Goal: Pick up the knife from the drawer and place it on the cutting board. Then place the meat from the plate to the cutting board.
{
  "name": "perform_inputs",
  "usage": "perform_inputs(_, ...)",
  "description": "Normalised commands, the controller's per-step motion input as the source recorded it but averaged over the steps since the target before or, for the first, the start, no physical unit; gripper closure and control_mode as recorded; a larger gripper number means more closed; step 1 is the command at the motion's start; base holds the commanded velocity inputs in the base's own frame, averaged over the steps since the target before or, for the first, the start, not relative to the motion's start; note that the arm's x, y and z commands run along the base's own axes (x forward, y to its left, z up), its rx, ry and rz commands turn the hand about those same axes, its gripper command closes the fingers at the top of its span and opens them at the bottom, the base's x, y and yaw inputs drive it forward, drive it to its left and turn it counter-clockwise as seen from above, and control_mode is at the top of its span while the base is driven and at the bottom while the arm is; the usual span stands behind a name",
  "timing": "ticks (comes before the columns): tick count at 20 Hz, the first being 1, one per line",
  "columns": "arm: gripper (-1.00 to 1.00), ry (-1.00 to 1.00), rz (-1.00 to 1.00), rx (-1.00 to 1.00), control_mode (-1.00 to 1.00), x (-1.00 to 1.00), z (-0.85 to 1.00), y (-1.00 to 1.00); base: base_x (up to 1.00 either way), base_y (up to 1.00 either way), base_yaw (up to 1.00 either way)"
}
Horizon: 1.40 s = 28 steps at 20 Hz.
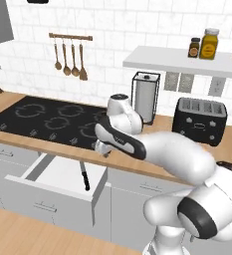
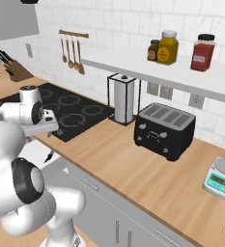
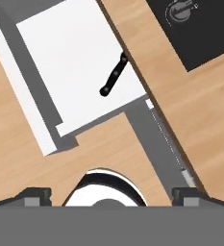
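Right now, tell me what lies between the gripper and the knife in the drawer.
Nothing. In the hand view, the open gripper hangs above the knife, with just the white floor of the drawer and wood floor between.

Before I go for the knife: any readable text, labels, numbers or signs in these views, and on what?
No text can be read.
Scale: its teal display is too blurred to give digits.
Spice jars on the shelf: their labels show colour and no letters.
Toaster: no brand mark visible.
Cooktop: ring marks, no writing.
Knife and drawer: plain, unmarked.
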Motion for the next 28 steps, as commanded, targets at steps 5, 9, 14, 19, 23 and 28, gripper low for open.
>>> perform_inputs(5,-1.00,0.00,0.00,-0.16,-1.00,0.01,-0.78,0.77,0.00,0.00,0.00)
perform_inputs(9,-1.00,0.10,-0.03,-0.09,-1.00,0.21,-0.55,0.53,0.00,0.00,0.00)
perform_inputs(14,-1.00,0.11,-0.05,-0.03,-1.00,0.11,-0.49,0.38,0.00,0.00,0.00)
perform_inputs(19,-1.00,0.05,-0.01,0.00,-1.00,0.00,-0.60,0.18,0.00,0.00,0.00)
perform_inputs(23,-1.00,0.00,0.00,0.00,-1.00,0.00,-0.61,0.15,0.00,0.00,0.00)
perform_inputs(28,-1.00,0.00,0.00,0.00,-1.00,-0.12,-0.45,0.12,0.00,0.00,0.00)
